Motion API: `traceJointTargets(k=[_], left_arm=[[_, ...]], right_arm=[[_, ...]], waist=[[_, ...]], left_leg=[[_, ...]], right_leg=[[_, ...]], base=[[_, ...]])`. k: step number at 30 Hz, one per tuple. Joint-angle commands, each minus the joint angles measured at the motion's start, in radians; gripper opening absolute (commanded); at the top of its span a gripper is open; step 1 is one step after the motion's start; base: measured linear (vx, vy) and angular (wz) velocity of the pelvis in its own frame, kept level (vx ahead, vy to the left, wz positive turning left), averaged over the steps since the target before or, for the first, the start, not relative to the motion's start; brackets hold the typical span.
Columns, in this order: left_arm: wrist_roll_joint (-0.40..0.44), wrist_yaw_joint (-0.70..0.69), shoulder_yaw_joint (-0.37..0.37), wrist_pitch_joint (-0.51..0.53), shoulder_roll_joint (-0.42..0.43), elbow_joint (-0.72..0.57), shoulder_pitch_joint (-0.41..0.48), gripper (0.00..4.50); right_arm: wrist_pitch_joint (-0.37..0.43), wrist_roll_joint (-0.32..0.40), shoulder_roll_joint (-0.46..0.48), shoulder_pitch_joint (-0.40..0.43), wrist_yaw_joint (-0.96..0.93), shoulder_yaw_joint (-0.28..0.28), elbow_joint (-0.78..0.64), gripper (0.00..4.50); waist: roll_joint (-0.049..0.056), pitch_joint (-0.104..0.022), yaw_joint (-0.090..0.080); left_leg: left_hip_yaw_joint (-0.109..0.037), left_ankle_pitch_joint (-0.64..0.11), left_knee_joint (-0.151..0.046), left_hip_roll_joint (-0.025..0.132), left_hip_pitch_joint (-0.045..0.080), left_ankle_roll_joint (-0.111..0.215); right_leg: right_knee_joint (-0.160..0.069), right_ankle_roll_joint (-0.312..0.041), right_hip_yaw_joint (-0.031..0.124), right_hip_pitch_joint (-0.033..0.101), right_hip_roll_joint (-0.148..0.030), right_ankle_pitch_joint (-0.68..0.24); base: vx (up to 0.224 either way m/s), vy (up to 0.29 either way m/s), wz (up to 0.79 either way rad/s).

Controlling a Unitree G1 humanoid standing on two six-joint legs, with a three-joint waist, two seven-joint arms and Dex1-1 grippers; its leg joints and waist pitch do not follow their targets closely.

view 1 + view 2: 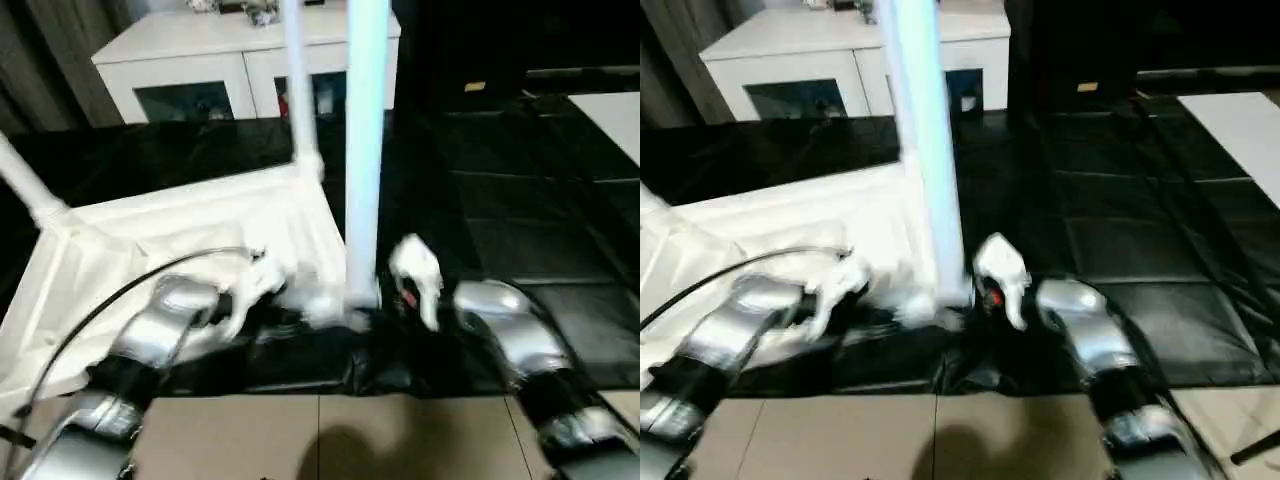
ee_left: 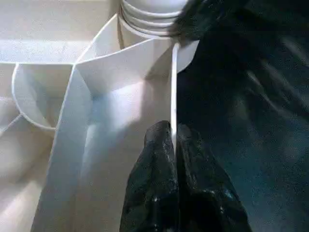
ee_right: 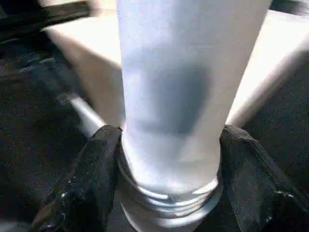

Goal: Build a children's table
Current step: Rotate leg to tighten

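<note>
Plastic, hollow and white: the tabletop [image 1: 190, 250] lies upside down on the black floor mat [image 1: 520, 200], ribs up, in front of a white cabinet [image 1: 200, 60]. Two legs already stand in it, one at the far corner [image 1: 300, 90] and one at the left corner [image 1: 25, 185].

The right gripper [image 3: 169, 183] has its two black fingers closed on either side of a third leg [image 1: 365, 150], just above the threaded end, holding it upright at the tabletop's right corner. The left gripper [image 2: 173, 145] pinches the thin side wall of the tabletop between its closed fingers, close to a socket with a screwed-in leg.

Both parts look light and stiff, so weight should be no trouble. The leg's smooth tube is likely slippery under a twisting load, and its length gives it leverage to tip. Gripping low, near the thread as now, seems the best hold. The tabletop's rim is thin and may flex; a rib junction or corner would probably be firmer.
</note>
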Motion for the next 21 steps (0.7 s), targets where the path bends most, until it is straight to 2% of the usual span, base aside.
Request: traceJointTargets(k=[1,5,6,9,10,12,14,16,18,19,21], left_arm=[[-0.006,0.08,0.018,0.01,-0.046,0.038,-0.032,0.0],[0.007,0.228,0.041,0.034,-0.121,0.119,-0.096,0.0],[0.014,0.262,0.045,0.032,-0.137,0.141,-0.112,0.0],[0.028,0.348,0.06,0.033,-0.175,0.198,-0.152,0.0],[0.039,0.398,0.066,0.023,-0.198,0.234,-0.176,0.0],[0.042,0.411,0.067,0.018,-0.205,0.245,-0.184,0.0],[0.046,0.414,0.064,0.005,-0.21,0.259,-0.191,0.0],[0.048,0.401,0.059,-0.009,-0.207,0.262,-0.188,0.0],[0.052,0.381,0.053,-0.023,-0.199,0.259,-0.182,0.0],[0.053,0.37,0.053,-0.031,-0.194,0.26,-0.181,0.0],[0.053,0.365,0.053,-0.038,-0.192,0.266,-0.182,0.0]], right_arm=[[0.019,-0.022,0.051,-0.01,-0.098,0.009,0.022,2.68],[0.031,-0.061,0.129,-0.02,-0.303,-0.012,0.069,2.68],[0.031,-0.075,0.145,-0.028,-0.363,-0.018,0.092,2.68],[0.033,-0.098,0.182,-0.057,-0.507,-0.046,0.158,2.68],[0.029,-0.087,0.212,-0.088,-0.598,-0.085,0.214,2.68],[0.024,-0.083,0.223,-0.102,-0.627,-0.097,0.236,2.68],[0.007,-0.072,0.24,-0.12,-0.634,-0.112,0.266,2.68],[-0.028,-0.057,0.252,-0.121,-0.595,-0.116,0.266,2.68],[-0.057,-0.046,0.256,-0.112,-0.538,-0.108,0.244,3.37],[-0.065,-0.04,0.256,-0.11,-0.517,-0.105,0.233,3.37],[-0.072,-0.038,0.256,-0.113,-0.512,-0.106,0.234,3.5]], waist=[[-0.019,-0.06,-0.002],[-0.017,-0.06,-0.008],[-0.018,-0.062,-0.008],[-0.015,-0.06,-0.01],[-0.008,-0.061,-0.01],[-0.01,-0.062,-0.012],[-0.007,-0.066,-0.011],[-0.009,-0.067,-0.009],[-0.009,-0.067,-0.008],[-0.013,-0.066,-0.008],[-0.012,-0.064,-0.008]], left_leg=[[-0.013,-0.179,-0.08,0.029,0.012,0.055],[-0.012,-0.154,-0.079,0.026,0.012,0.062],[-0.014,-0.153,-0.079,0.026,0.01,0.064],[-0.013,-0.17,-0.079,0.023,0.012,0.058],[-0.014,-0.17,-0.079,0.024,0.013,0.057],[-0.017,-0.174,-0.082,0.026,0.012,0.058],[-0.017,-0.148,-0.079,0.027,0.01,0.071],[-0.016,-0.124,-0.077,0.027,0.007,0.102],[-0.015,-0.121,-0.077,0.028,0.008,0.116],[-0.015,-0.135,-0.077,0.027,0.008,0.119],[-0.015,-0.155,-0.079,0.027,0.008,0.122]], right_leg=[[-0.08,-0.217,0.042,0.052,-0.056,-0.189],[-0.081,-0.221,0.042,0.048,-0.054,-0.155],[-0.08,-0.222,0.041,0.051,-0.056,-0.155],[-0.086,-0.216,0.04,0.049,-0.055,-0.183],[-0.085,-0.217,0.041,0.048,-0.057,-0.179],[-0.084,-0.218,0.039,0.05,-0.055,-0.157],[-0.077,-0.228,0.038,0.053,-0.056,-0.092],[-0.074,-0.239,0.037,0.058,-0.059,-0.038],[-0.074,-0.245,0.036,0.058,-0.059,-0.031],[-0.076,-0.245,0.036,0.058,-0.059,-0.04],[-0.078,-0.242,0.036,0.058,-0.06,-0.067]], base=[[0.0,0.0,0.0],[0.0,0.0,0.0],[0.0,0.0,0.0],[0.0,0.0,0.0],[0.0,0.0,0.0],[0.0,0.0,0.0],[0.0,0.0,0.0],[0.0,0.0,0.0],[0.0,0.0,0.0],[0.0,0.0,0.0],[0.0,0.0,0.0]])
